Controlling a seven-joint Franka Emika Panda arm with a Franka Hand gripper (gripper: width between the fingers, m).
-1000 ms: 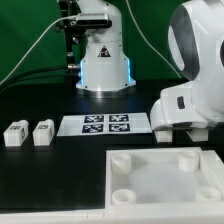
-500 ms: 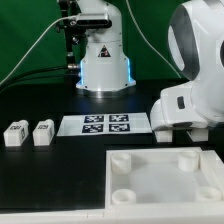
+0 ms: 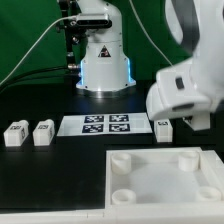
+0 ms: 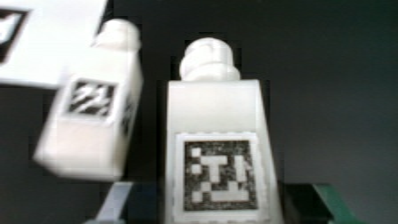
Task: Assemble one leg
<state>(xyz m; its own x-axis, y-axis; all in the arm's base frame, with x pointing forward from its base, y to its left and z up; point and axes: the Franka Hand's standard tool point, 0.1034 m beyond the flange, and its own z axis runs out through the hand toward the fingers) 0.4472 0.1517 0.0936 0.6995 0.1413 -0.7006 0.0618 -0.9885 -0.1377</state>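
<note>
- The gripper [image 4: 217,206] is closed to the width of one leg [image 4: 217,120]. Its two dark fingers [image 4: 134,203] lie against opposite sides of the block with no gap showing, so the leg appears clamped.
- The leg is a stubby white plastic block with flat faces and squared edges. One end narrows to a short rounded peg.
- A square black-and-white marker tag sits on its broad face, towards the end held between the fingers. The peg end points away from the gripper.
- The leg is raised off the black table.
- A neighbouring leg [image 4: 98,110] of the same form lies just beside it, tilted relative to it and blurred. It carries its own tag.
- In the exterior view, the neighbouring leg [image 3: 163,128] appears just off the marker board [image 3: 105,124], on that view's right.
- The clamped leg is partly hidden there behind the arm's white housing [image 3: 190,88].
- Two spare legs [image 3: 15,133] [image 3: 43,132] stand side by side on the exterior view's left, well apart from the gripper.
- The large white board [image 3: 165,185] with round corner sockets lies nearest the camera, close to the neighbouring leg.
</note>
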